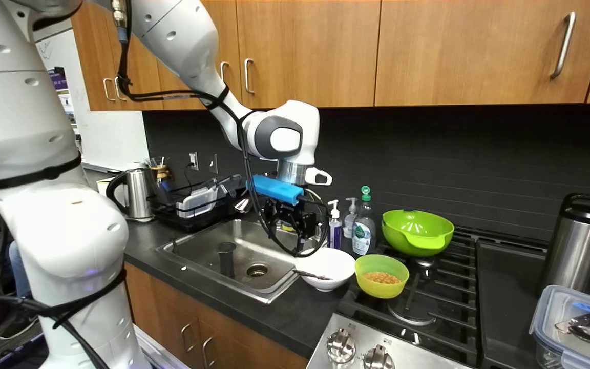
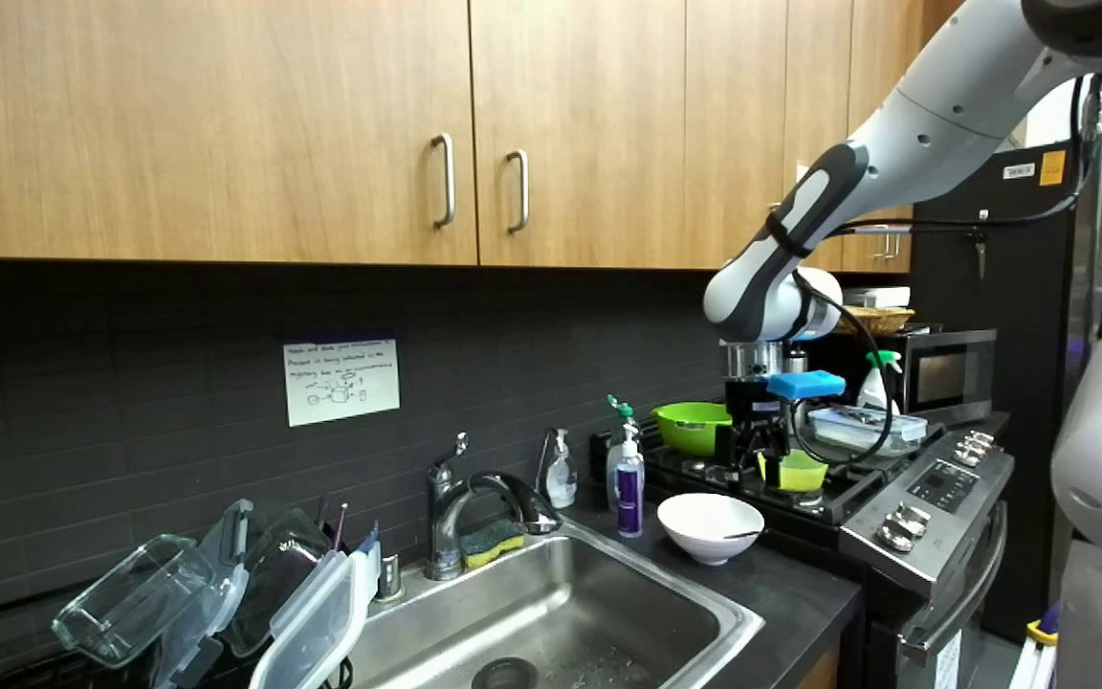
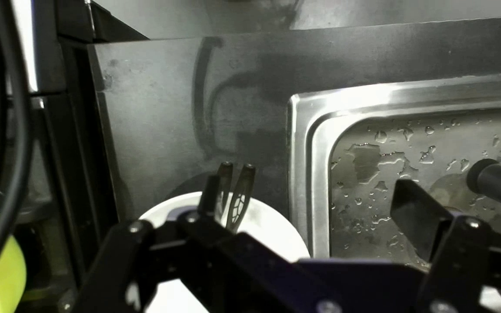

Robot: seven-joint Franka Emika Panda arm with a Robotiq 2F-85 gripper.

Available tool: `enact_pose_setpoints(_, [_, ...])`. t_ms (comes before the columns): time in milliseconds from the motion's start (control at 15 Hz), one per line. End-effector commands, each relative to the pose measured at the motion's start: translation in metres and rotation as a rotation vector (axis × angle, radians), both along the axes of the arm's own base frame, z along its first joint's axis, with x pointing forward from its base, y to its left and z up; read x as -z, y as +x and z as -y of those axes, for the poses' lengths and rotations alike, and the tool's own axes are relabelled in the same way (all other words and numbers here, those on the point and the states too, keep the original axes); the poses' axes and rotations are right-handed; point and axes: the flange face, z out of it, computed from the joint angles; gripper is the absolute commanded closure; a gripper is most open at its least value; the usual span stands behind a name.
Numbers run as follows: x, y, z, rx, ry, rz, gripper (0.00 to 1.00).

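My gripper (image 3: 311, 204) is open and empty, with its two dark fingers wide apart in the wrist view. One finger is over the white bowl (image 3: 272, 226), the other over the sink (image 3: 303, 174). The gripper also shows in both exterior views (image 1: 299, 241) (image 2: 752, 464), above the counter near the white bowl (image 1: 328, 262) (image 2: 699, 522). Two dark utensil handles (image 3: 242, 195) stick out over the bowl's rim. A yellow-green bowl (image 1: 383, 290) with orange-brown grains stands beside the white bowl, on the stove. It is partly cut off in the wrist view (image 3: 9, 269).
A larger green bowl (image 1: 418, 236) sits on the stove's back. Soap bottles (image 1: 361, 233) stand behind the white bowl. A faucet (image 2: 446, 517) and loaded dish rack (image 2: 307, 612) are by the sink. A steel thermos (image 1: 576, 246) and lidded container (image 1: 556, 312) stand right of the burners.
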Motion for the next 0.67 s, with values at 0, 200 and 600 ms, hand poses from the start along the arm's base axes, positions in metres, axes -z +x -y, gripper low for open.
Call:
enact_pose_setpoints(0, [0.012,-0.003,0.004,-0.004,0.001,0.005,0.00])
enact_pose_setpoints(200, [0.020,-0.003,0.000,-0.009,0.002,-0.003,0.00])
enact_pose_setpoints(600, [0.041,-0.007,-0.004,-0.014,0.002,-0.032,0.00])
